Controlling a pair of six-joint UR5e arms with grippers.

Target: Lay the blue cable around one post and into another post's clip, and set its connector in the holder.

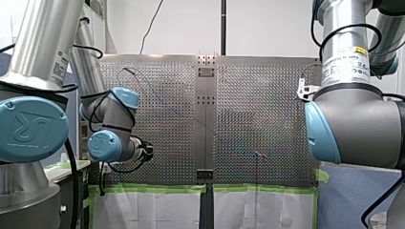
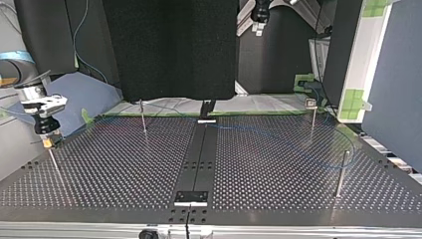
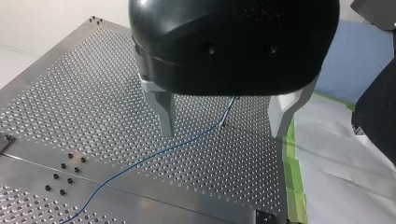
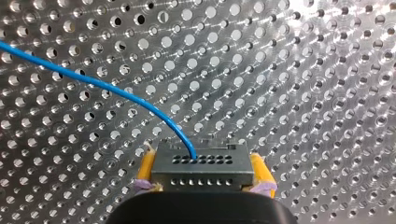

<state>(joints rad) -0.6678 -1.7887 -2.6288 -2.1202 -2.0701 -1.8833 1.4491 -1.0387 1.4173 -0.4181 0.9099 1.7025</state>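
Right gripper (image 4: 203,164), yellow pads, pinches the connector (image 4: 201,171) by its sides. Cable (image 4: 93,84) leaves the connector's face, probably so it trails free. In top view, this gripper is at left edge, just above a post (image 2: 54,167). Left gripper (image 3: 223,133) spread, empty, above the cable. Holder, clips not identifiable; cable route faint.

obstacles: four thin posts (image 2: 341,173) upright on plate (image 2: 124,169), blue cable (image 3: 163,151) running across | room: wide between posts

Bright light glints off the counter (image 4: 303,70) in the right wrist view. The top view is dim, perhaps lit from above.
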